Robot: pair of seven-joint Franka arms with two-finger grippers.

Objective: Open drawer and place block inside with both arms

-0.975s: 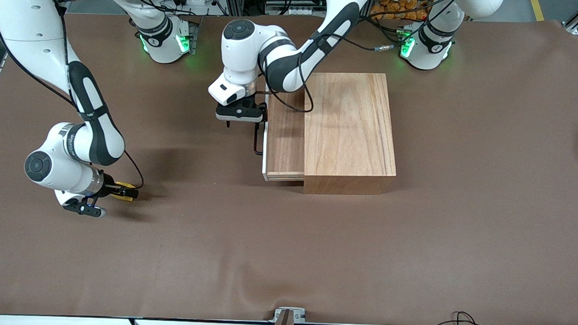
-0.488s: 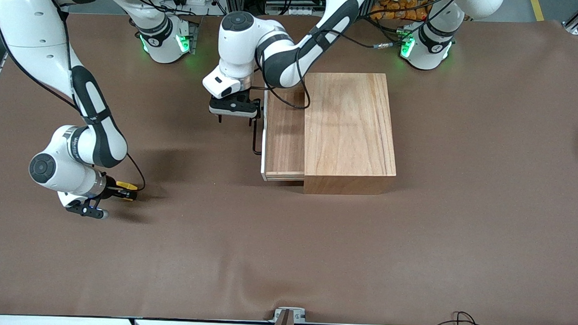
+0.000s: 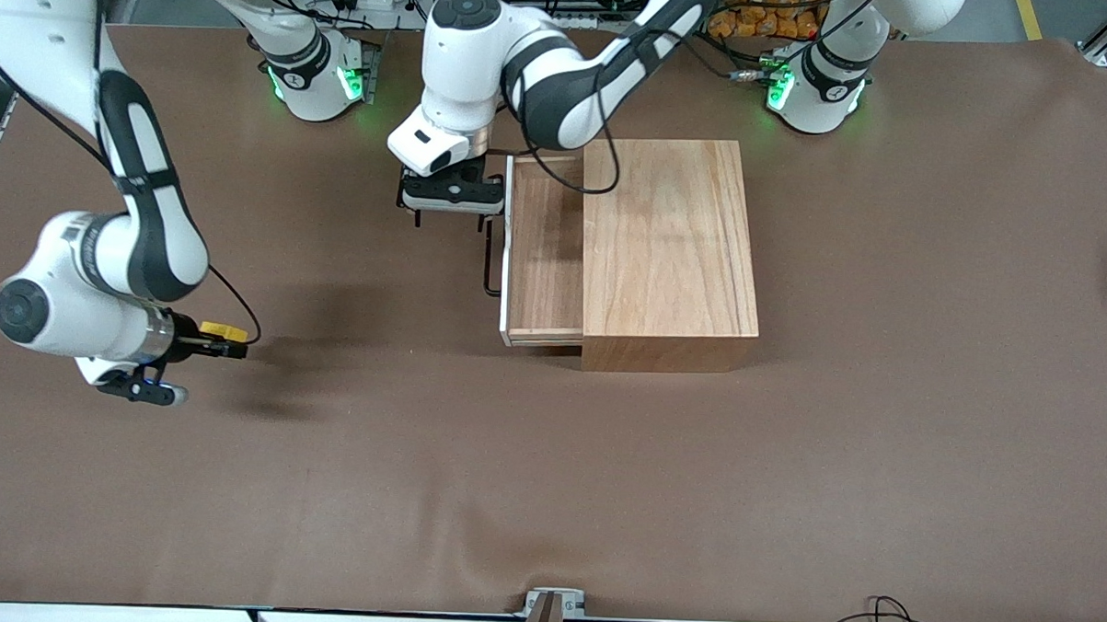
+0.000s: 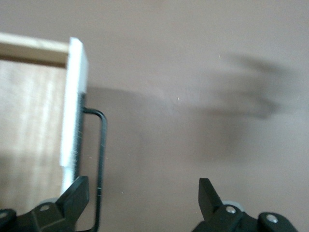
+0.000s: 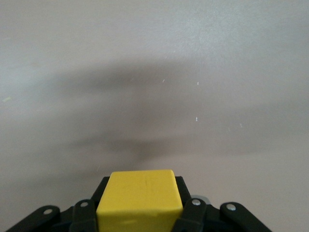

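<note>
The drawer (image 3: pixel 544 255) of the light-wood box (image 3: pixel 671 251) is pulled partly out and its inside is bare. Its black wire handle (image 3: pixel 491 254) sticks out from the white-edged front panel (image 4: pixel 75 106). My left gripper (image 3: pixel 450 217) is open over the table at the handle's end nearest the bases. In the left wrist view the handle (image 4: pixel 101 145) runs just inside one finger (image 4: pixel 76 195), untouched. My right gripper (image 3: pixel 232 346) is shut on the yellow block (image 3: pixel 219 330) and holds it above the table toward the right arm's end. The block fills the jaws in the right wrist view (image 5: pixel 137 198).
The brown table cover (image 3: pixel 547 486) is bare between the block and the drawer. The arms' green-lit bases (image 3: pixel 318 77) stand along the table's edge farthest from the front camera. A small bracket (image 3: pixel 552 606) sits at the nearest edge.
My right gripper has risen off the table with the yellow block and drifted toward the right arm's end. My left gripper has shifted slightly along the drawer front toward the bases, still open.
</note>
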